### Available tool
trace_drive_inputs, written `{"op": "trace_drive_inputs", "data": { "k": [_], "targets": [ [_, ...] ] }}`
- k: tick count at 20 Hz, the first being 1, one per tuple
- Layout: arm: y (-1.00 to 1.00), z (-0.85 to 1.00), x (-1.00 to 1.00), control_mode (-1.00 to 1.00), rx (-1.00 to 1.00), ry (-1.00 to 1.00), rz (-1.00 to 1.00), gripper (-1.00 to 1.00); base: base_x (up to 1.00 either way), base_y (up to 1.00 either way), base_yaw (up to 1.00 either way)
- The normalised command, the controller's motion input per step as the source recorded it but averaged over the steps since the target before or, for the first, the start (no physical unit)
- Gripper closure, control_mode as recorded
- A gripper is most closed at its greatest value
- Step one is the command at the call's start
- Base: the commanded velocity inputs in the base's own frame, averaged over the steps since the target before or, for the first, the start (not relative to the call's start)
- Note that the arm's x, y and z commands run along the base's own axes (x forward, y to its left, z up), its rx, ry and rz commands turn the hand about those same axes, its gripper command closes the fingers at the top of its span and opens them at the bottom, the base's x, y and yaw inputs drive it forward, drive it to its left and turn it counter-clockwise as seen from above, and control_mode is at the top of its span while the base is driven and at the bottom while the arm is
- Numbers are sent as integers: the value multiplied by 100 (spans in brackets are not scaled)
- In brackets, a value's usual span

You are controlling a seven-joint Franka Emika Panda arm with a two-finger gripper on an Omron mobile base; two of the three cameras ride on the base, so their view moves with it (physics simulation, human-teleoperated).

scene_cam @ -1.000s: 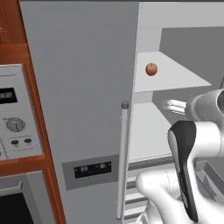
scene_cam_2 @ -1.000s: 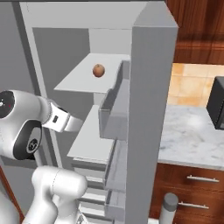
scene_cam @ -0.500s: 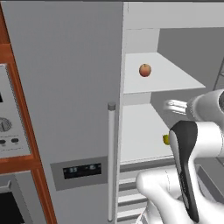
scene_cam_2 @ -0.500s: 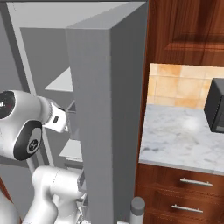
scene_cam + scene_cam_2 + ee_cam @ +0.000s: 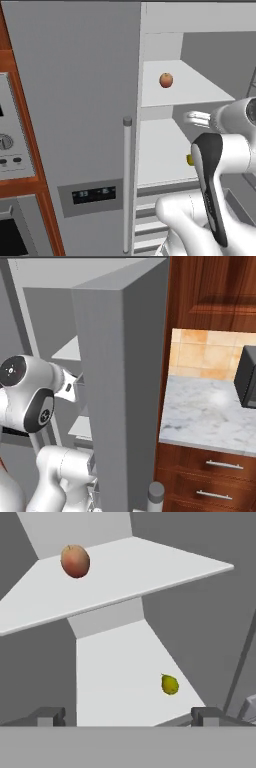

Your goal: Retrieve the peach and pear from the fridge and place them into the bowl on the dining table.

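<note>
You are looking into the open fridge (image 5: 75,100), with its left door closed and its right compartment exposed. The peach (image 5: 166,80) sits on the upper white shelf (image 5: 200,92), well back from the front edge; it is round, so no long axis reads. The pear (image 5: 170,684) lies on the lower shelf (image 5: 115,677), toward the right side near the front edge. In the hand view its narrow stem end points up and slightly left, so its long axis runs near upright in that picture; since that camera may be rolled, you cannot tell its true tilt. In the left base view only a sliver of the pear (image 5: 190,159) shows, the rest hidden behind the robot's forearm.

The hand (image 5: 129,717) sits in front of the lower shelf, its two fingertips (image 5: 47,716) spread wide apart with nothing between them. Nothing stands between the hand and either fruit; the upper shelf's edge crosses above the pear.

The left base view shows the closed door's long bar handle (image 5: 127,185), the dark display panel (image 5: 93,194), and part of the steel wall oven (image 5: 10,150) at left. The right base view is blocked by the swung-open right door (image 5: 122,391), so neither fruit shows there; it gives you a marble table (image 5: 210,411) with a dark appliance (image 5: 246,376), tiled backsplash and wooden drawers (image 5: 215,491).
</note>
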Motion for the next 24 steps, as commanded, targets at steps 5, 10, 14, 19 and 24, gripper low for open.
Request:
{"op": "trace_drive_inputs", "data": {
  "k": [5, 10, 14, 19, 24],
  "targets": [
    [5, 15, 0, -100, 0, 0, 15, -100, 0, 0, 0],
    [39, 64, 6, -100, -8, -1, 3, -100, 0, 0, 0],
    [11, 71, 14, -100, -8, 2, -1, -100, 0, 0, 0],
    [-1, 27, 27, -100, -5, 1, 0, -100, 0, 0, 0],
    [-9, -19, 38, -100, 0, 0, 7, -100, 0, 0, 0]
  ]
}}
